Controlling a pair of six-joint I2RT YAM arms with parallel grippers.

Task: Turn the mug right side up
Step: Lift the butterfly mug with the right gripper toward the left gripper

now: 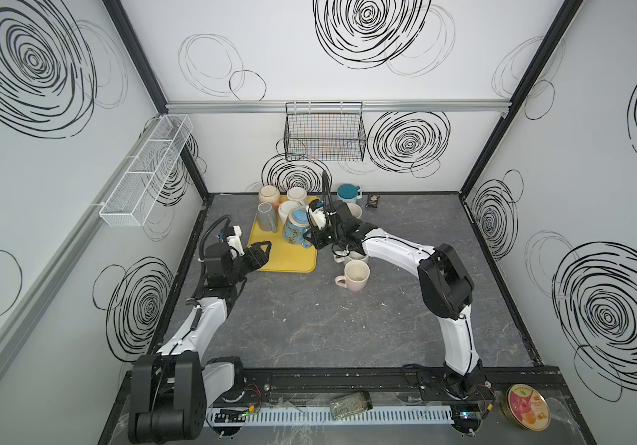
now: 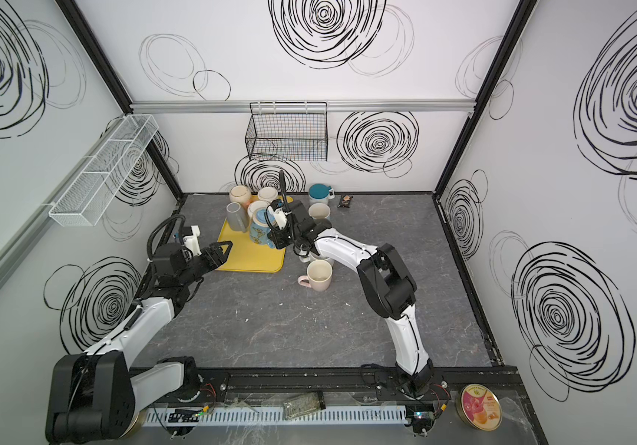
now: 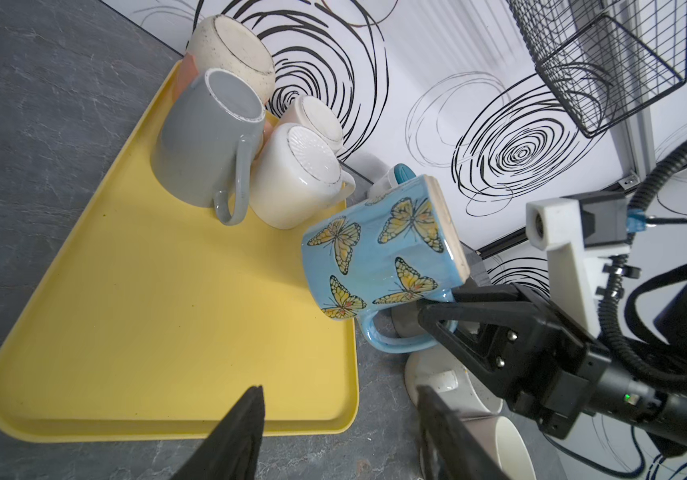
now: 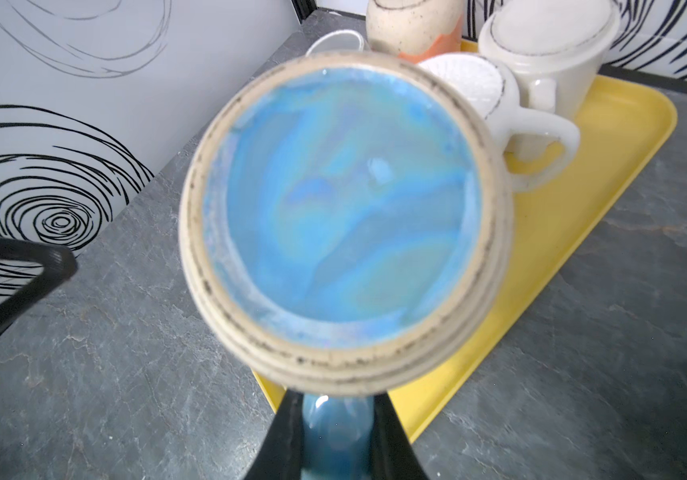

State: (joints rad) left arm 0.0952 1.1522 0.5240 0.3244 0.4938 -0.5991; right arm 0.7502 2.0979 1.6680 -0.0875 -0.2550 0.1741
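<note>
Two grippers at the yellow tray (image 1: 287,259), one holding the butterfly mug (image 1: 294,230).
Just above the frame's centre in both top views, the blue mug hangs tilted, base up, over the tray's right side. The right gripper (image 4: 335,440) has its fingers pinched tight on the handle. The left gripper (image 1: 265,252) hovers at the tray's lower left corner, fingers about half spread, holding nothing. A grey mug (image 1: 267,217) stands inverted behind.

Five mugs (image 1: 268,193) (image 1: 296,193) (image 1: 266,217) (image 1: 287,210) — one butterfly mug (image 1: 294,231) among them — clustered at the one yellow tray (image 1: 290,260), centre frame, with five more mugs (image 1: 348,192) (image 1: 355,210) (image 1: 357,256) (image 1: 356,274) just right of it. Two wire baskets (image 1: 147,169) (image 1: 324,133) hung upper left and upper centre; one tin (image 1: 528,406) and one jar (image 1: 349,404) lay at the bottom edge.
</note>
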